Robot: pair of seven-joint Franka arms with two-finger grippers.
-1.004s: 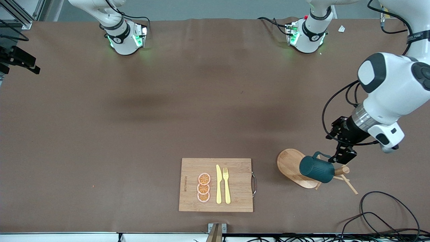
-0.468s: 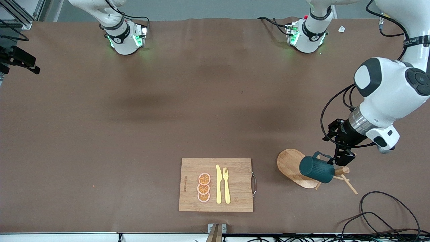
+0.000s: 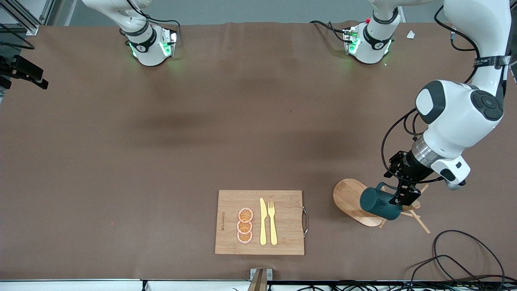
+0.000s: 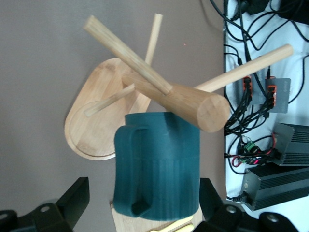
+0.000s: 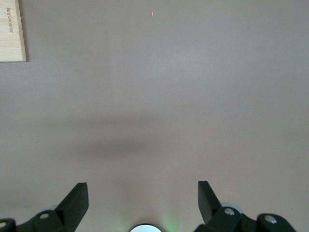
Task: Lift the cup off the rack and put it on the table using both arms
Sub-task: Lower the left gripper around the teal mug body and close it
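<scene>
Left wrist view is showing my left claw (image 4: 140, 203) spread wide on either side of the cup (image 4: 157, 164), not gripping it.

I am hanging that claw (image 3: 404, 193) over the rack (image 3: 355, 202), its fingers (image 4: 72, 200) standing apart on each flank of the teal cup (image 3: 380, 203), which is hanging on a peg of the rack, handle toward me, under the thick central post (image 4: 183, 99). The rack is standing on the worktop (image 3: 161, 161) toward my left arm's end, beside the cutting board (image 3: 259, 222) carrying orange slices (image 3: 244, 225), a yellow knife (image 3: 263, 221) and fork (image 3: 272, 222). My right claw (image 5: 142, 200) is waiting, fingers apart, over bare worktop.
</scene>
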